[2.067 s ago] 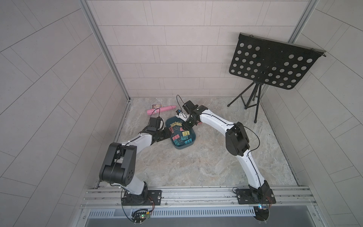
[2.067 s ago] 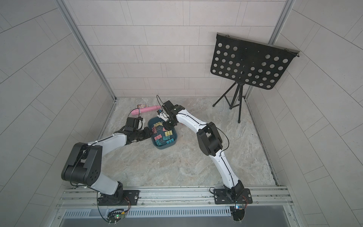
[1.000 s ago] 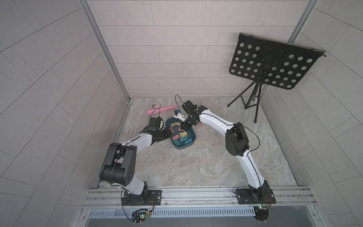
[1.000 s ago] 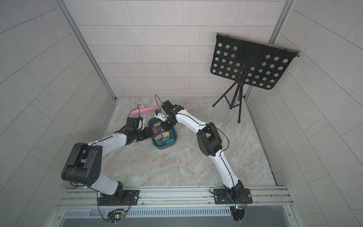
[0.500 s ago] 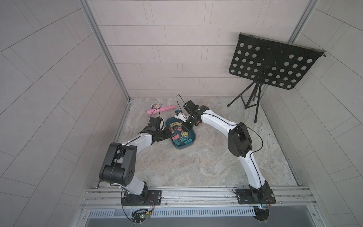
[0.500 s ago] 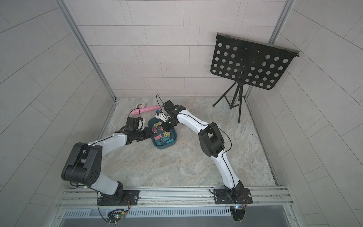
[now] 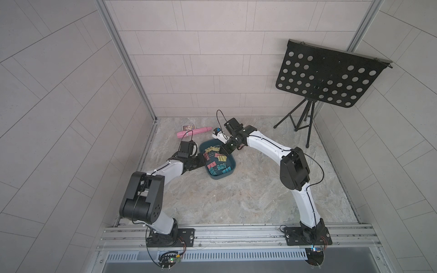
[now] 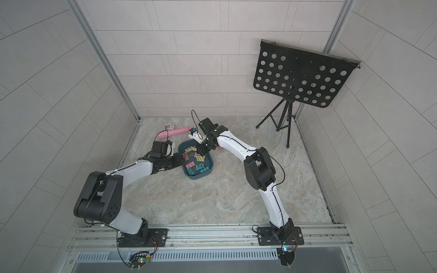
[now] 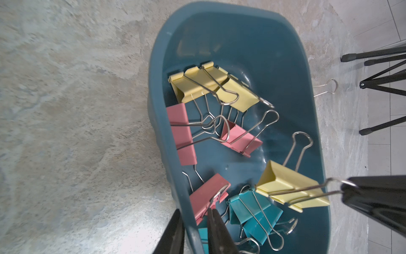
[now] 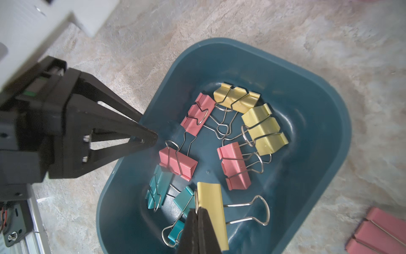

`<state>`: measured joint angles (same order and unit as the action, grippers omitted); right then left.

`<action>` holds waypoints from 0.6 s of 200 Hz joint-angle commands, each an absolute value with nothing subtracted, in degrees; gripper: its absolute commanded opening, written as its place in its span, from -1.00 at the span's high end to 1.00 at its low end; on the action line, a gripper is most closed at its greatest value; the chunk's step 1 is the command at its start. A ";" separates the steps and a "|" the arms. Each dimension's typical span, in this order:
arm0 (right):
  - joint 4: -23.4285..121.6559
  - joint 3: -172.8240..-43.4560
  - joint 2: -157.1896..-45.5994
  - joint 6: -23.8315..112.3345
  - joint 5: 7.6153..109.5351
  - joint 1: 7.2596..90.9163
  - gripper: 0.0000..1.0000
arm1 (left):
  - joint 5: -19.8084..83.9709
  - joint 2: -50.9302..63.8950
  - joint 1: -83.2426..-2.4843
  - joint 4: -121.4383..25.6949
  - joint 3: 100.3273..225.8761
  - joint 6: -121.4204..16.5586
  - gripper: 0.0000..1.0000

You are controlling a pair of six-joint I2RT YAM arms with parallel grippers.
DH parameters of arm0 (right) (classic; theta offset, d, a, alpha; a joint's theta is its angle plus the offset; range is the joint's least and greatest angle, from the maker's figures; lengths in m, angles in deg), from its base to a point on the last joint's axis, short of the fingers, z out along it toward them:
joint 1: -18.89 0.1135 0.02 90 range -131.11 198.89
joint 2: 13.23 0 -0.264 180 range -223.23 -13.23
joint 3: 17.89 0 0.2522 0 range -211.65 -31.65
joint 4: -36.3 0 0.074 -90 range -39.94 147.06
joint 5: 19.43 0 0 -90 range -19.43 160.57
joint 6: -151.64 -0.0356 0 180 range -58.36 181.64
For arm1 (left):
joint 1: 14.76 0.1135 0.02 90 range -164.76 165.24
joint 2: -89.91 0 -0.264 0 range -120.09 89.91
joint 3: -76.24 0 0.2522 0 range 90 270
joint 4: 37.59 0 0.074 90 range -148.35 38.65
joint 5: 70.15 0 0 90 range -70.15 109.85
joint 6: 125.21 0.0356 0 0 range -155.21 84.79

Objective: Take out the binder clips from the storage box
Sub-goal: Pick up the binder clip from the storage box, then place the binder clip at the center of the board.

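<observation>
The dark teal storage box [image 7: 233,163] [image 8: 210,163] holds several pink, yellow and teal binder clips [image 10: 232,167] [image 9: 184,132]. My left gripper [image 7: 203,160] [image 9: 194,211] is shut on the box's near-left wall [image 9: 191,231], one finger inside and one outside. At the box's far end, my right gripper [image 7: 222,151] [image 10: 198,211] is shut on the wire handle of a yellow binder clip [image 10: 212,202] [image 9: 285,182], which hangs tilted over the teal clips [image 9: 254,209]. One pink clip [image 10: 377,233] lies on the floor outside the box.
A long pink tube [image 7: 194,132] and a small printed card [image 7: 189,127] lie behind the box. A black perforated music stand [image 7: 331,80] on a tripod [image 7: 305,118] stands at the back right. Tiled walls enclose the floor.
My right gripper has shifted slightly over the box's far end, staying shut. The left arm and the box have not moved.
</observation>
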<state>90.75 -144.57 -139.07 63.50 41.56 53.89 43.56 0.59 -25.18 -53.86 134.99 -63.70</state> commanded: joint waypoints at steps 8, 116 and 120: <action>86.68 -141.73 -133.21 60.84 39.44 52.10 1.00 | 42.86 1.50 -25.43 -57.51 135.30 -62.66 0.48; 67.37 -124.55 -121.96 48.46 33.07 42.64 1.00 | 42.75 1.90 -25.42 -57.80 135.32 -62.63 0.48; 66.67 -123.92 -121.75 47.96 32.83 42.34 1.00 | 42.75 1.93 -25.44 -57.83 135.26 -62.67 0.48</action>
<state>72.92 -126.85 -124.95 52.14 35.05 43.90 43.56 0.99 -25.18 -54.93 134.99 -63.70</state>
